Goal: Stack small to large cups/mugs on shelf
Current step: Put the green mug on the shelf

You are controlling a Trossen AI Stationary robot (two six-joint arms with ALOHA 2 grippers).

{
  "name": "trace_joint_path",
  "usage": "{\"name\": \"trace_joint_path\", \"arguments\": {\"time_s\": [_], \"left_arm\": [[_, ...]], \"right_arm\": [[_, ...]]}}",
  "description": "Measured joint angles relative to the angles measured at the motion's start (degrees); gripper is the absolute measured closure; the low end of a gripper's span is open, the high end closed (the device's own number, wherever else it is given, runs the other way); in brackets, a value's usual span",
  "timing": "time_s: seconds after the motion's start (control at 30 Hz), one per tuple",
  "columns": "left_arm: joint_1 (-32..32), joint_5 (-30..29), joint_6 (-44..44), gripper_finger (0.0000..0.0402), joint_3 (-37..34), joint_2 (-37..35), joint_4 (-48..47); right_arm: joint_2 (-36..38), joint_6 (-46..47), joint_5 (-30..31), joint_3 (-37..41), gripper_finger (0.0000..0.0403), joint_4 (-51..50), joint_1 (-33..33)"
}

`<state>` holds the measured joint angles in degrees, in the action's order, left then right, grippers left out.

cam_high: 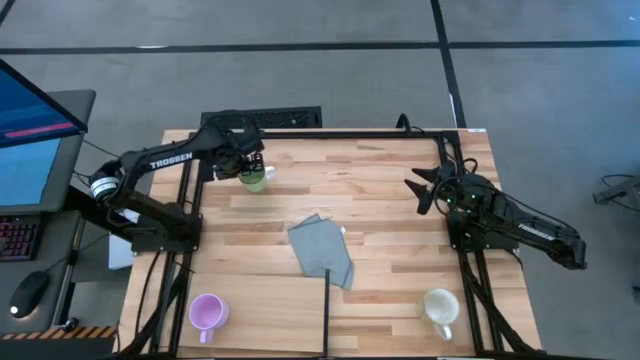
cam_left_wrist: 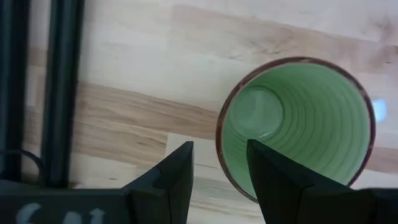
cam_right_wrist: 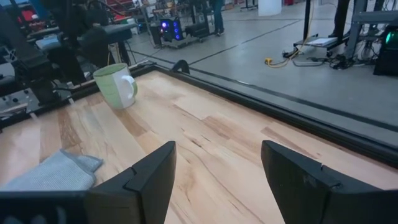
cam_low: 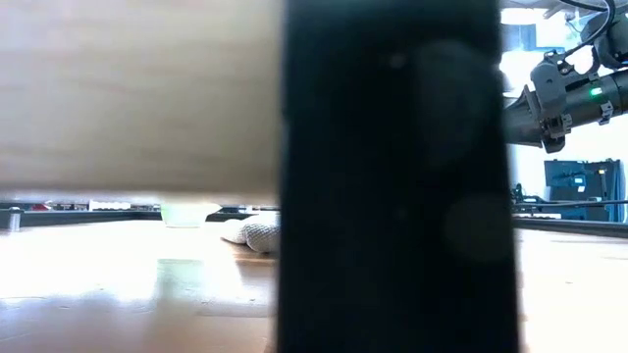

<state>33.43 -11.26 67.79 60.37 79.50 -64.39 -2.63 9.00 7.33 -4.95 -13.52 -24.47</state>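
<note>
Nearest, on the pale shelf (cam_high: pixel 270 315): light purple mug (cam_high: pixel 207 312) at the left end, mouth up. Off the shelf, on the counter itself, by the right-hand rail: cream mug (cam_high: pixel 440 305). Nothing nested yet.

Mid-counter (cam_high: pixel 380 170): crumpled grey cloth (cam_high: pixel 322 250), clear of all three mugs.

Further back, on the right: right gripper (cam_high: pixel 428 190) raised above the wood, spread wide, holding nothing, waiting.

Farthest, toward the back left corner: green mug (cam_high: pixel 255 180) with the left gripper (cam_high: pixel 245 165) over it. Fingers (cam_left_wrist: pixel 180 168) part-open above the rim, one over the bowl, one outside, a sliver of gap showing on each side of the wall, so not yet pinching.

For a clean pick: sink lower, centre the wall between the pads, close firmly before lifting, keep away from the handle side, lift straight up to avoid tipping. Then carry over the cloth, not through it.

Readable writing: "TROSSEN" (cam_high: pixel 172 160) in white along the left arm. Nothing legible on the mugs.
</note>
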Motion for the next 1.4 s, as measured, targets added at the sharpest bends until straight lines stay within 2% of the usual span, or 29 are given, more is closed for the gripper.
{"name": "trace_joint_path", "arguments": {"time_s": [0.5,1.23,1.4], "left_arm": [[0.09,1.09,0.39,0.0262,-5.46,0.00,5.64],[0.09,-1.29,-0.22,0.0262,-5.52,0.00,7.38],[0.09,-1.41,-3.89,0.0262,-5.52,0.00,7.38]], "right_arm": [[0.00,-0.49,0.00,0.00,0.0143,0.00,0.02],[0.00,-1.82,-0.02,0.02,0.0143,-0.04,0.02],[0.00,-1.99,-0.05,0.00,0.0143,-0.04,0.02]]}}
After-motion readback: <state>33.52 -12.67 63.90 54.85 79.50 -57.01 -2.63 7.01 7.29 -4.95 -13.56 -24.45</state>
